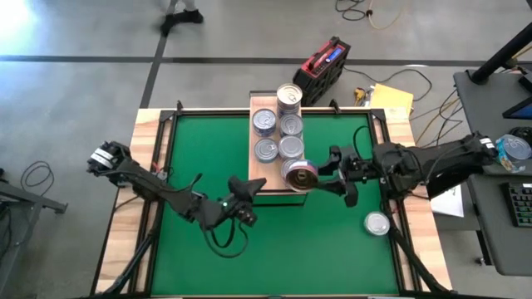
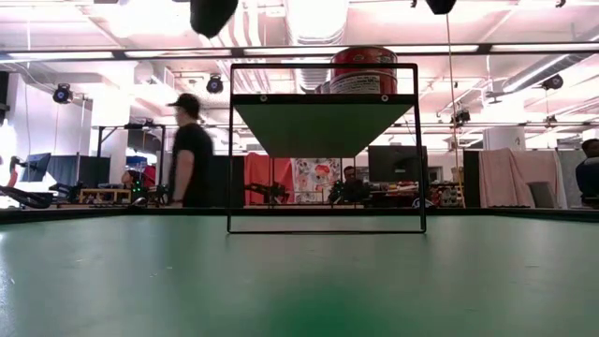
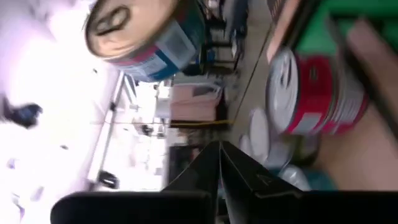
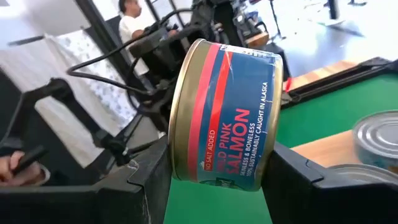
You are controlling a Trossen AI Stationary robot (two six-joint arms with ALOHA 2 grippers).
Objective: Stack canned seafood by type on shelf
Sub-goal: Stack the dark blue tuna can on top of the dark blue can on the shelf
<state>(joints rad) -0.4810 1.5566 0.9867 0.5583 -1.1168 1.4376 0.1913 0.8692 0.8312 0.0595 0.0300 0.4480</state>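
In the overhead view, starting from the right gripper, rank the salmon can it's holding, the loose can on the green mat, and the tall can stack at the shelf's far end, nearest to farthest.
From the right gripper:
1. Salmon can, held between its fingers at the shelf's near end.
2. Loose can on the green mat, toward the near right corner.
3. Tall can stack at the shelf's far end.

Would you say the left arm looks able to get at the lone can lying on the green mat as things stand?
Probably not easily: the lone can lies on the mat's far right, beyond the right gripper and its arm, which holds a salmon can at the shelf. The left gripper is shut there too.

Red-and-blue striped salmon can (image 4: pixel 227 115)
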